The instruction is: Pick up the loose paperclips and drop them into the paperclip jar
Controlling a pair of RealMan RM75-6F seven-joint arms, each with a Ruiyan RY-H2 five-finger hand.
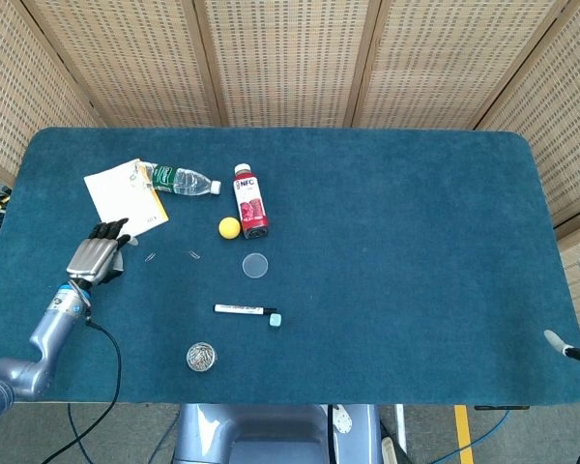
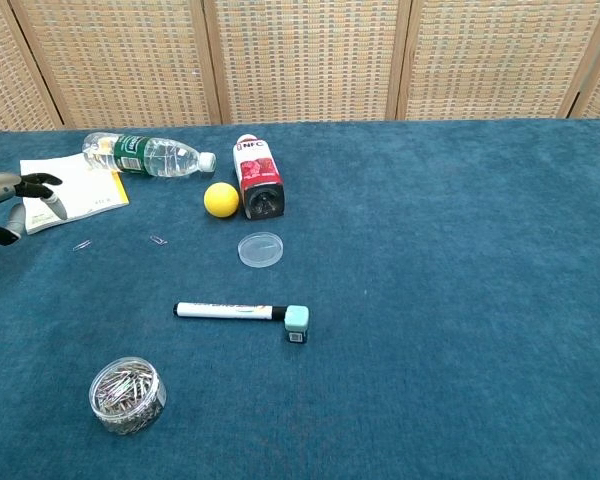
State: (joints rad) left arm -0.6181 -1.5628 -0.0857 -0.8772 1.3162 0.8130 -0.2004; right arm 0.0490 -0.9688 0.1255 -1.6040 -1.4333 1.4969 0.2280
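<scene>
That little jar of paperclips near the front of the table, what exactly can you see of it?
The paperclip jar is a small, round, clear container, plastic or glass by its look, standing upright with no lid on it. It is packed with a tangle of silvery paperclips. It sits on the blue table cover near the front edge, left of centre, with the marker lying beyond it. Nothing touches it; the left hand is well away.

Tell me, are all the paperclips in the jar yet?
Not yet. The paperclip jar already holds a heap of clips. Two loose paperclips, one and another, lie on the cloth near the booklet. The left hand hovers beside them with nothing visibly in it. The jar's lid is off. Both clips are left to pick up and drop in.
</scene>
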